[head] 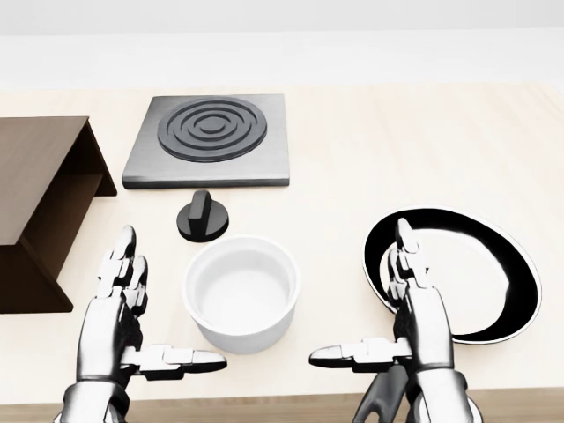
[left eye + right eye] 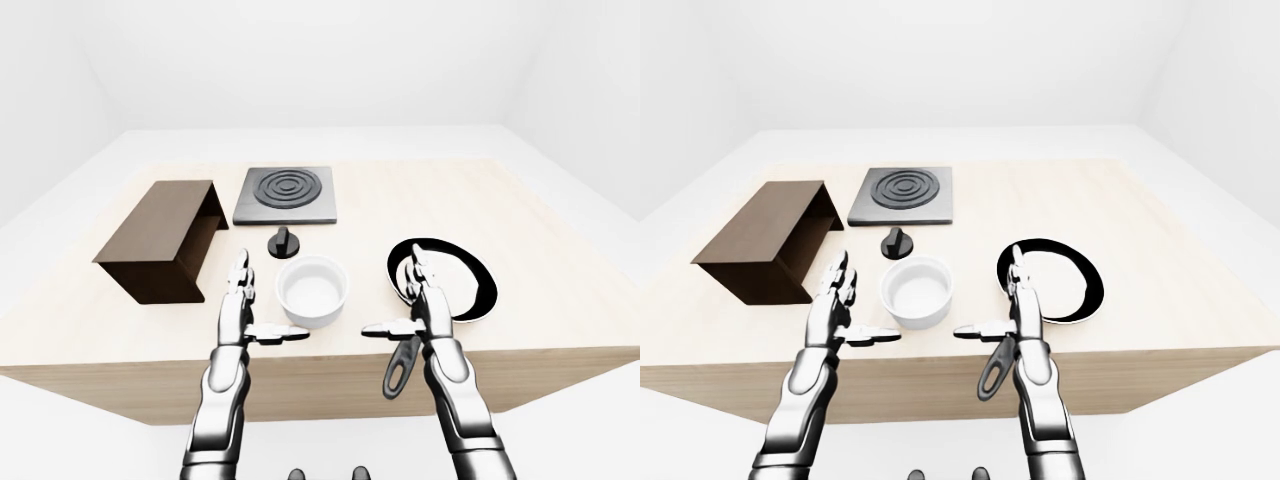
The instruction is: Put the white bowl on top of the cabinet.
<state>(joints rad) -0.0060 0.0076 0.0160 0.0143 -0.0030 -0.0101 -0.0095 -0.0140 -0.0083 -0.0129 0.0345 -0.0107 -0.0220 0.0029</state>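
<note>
A pale wooden counter [image 2: 520,230] stands in a plain white room, carrying a brown cabinet [image 2: 160,240], a stove plate [image 2: 287,194], a knob [image 2: 285,241] and a black pan [image 2: 445,280]. My left hand [image 1: 123,308] and right hand [image 1: 414,304] are spread wide, thumbs pointing inward, holding nothing. The white bowl [image 1: 242,291] sits on the counter between them, apart from both.

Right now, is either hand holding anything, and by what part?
Nothing is held. The left hand and right hand are open either side of the white bowl, neither touching it.
</note>
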